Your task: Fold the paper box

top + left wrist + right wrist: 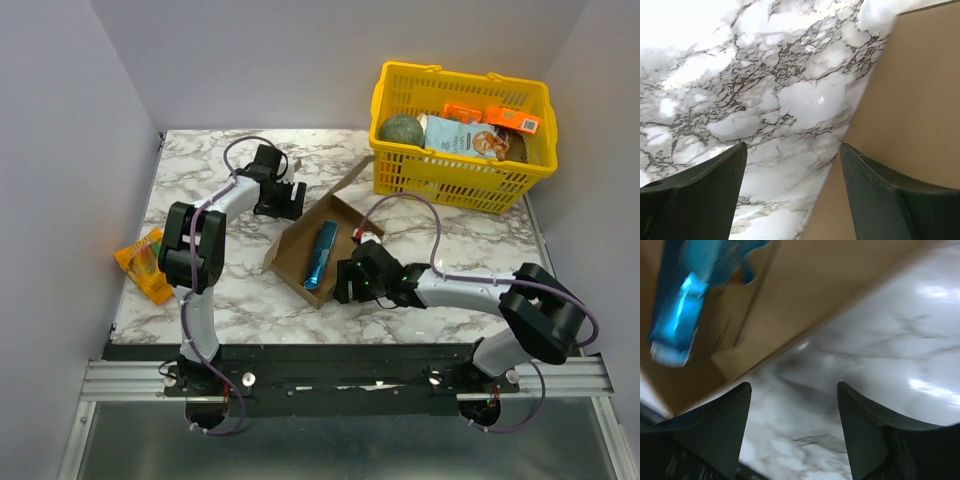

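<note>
- I count one paper box [298, 250], open-topped, at mid-table between the two arms. One blue item [322, 254] lies inside it.
- One yellow basket [452, 178] stands far right; one orange packet [146, 262] lies at the left edge.
- Left gripper [792, 145]: low, just beside the box's far-left wall, fingers spread, grasping nothing.
- Right gripper [793, 385]: low at the box's near-right side, fingers spread over bare marble table [200, 170].

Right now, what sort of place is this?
Probably a lab robot cell: a marble-patterned table boxed in by plain grey walls, an aluminium mounting rail at its near edge, a yellow basket of groceries.
</note>
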`<state>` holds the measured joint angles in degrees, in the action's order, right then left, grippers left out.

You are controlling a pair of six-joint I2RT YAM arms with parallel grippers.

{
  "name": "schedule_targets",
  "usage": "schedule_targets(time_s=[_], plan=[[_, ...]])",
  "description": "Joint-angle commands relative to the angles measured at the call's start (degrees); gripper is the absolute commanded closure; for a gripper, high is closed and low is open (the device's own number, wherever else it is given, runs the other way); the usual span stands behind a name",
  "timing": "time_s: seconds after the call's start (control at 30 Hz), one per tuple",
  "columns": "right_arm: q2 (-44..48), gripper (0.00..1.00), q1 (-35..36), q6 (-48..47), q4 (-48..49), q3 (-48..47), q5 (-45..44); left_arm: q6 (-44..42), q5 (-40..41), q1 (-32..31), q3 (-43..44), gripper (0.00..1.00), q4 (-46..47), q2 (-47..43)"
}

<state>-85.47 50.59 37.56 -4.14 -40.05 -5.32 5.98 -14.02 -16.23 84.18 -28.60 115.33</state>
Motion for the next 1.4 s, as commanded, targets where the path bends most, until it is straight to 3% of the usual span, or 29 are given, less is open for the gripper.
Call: schedule_targets(time_s=[0.0,0.2,0.33,0.47,0.53,0.6,0.67,0.77,0.97,1.03,1.2,1.37], plan=[[-1.19,0.22,4.52,-0.38,3.53,-1.96,4.62,-1.85,-1.54,3.29,1.60,0.15,0.56,-4.05],[11.25,0.20,4.52,-0.73,-0.68,2.43,-1.78,-0.10,3.72,9.80,-1.12,0.11,3.20,-15.20],[21.65,0.13,1.63,-5.28,-7.45,3.84,-8.12,1.40,7.42,12.89,-7.60,0.09,5.39,-28.97],[27.19,0.13,-17.74,-11.44,-4.66,4.90,3.44,5.88,4.09,12.89,-17.28,0.07,6.72,-40.77],[26.50,0.13,-20.78,-18.87,-1.33,2.97,4.53,8.42,3.82,12.89,-23.15,0.05,5.67,-46.56],[24.49,0.06,-21.93,-24.18,1.23,0.08,4.97,12.20,2.78,12.80,-27.99,0.01,6.79,-51.32],[20.20,0.05,-25.42,-29.81,6.05,-1.77,12.39,14.14,1.12,12.71,-35.12,0.01,10.21,-59.84],[15.45,0.05,-31.93,-30.79,12.75,-5.20,24.96,11.44,-4.23,12.54,-39.27,0.01,11.29,-69.87],[10.68,0.04,-34.32,-30.36,14.51,-11.79,29.05,5.54,-12.33,11.66,-40.59,0.03,7.07,-82.53],[9.97,0.04,-34.77,-29.92,14.60,-12.24,29.67,0.82,-21.81,11.48,-41.11,0.07,6.19,-86.47],[9.45,0.03,-35.91,-29.48,14.69,-11.02,30.02,-0.53,-24.92,9.99,-40.68,0.04,3.29,-90.37],[10.23,0.03,-36.26,-28.77,15.30,-9.26,30.11,-1.49,-25.45,8.32,-38.75,0.05,2.41,-85.63]])
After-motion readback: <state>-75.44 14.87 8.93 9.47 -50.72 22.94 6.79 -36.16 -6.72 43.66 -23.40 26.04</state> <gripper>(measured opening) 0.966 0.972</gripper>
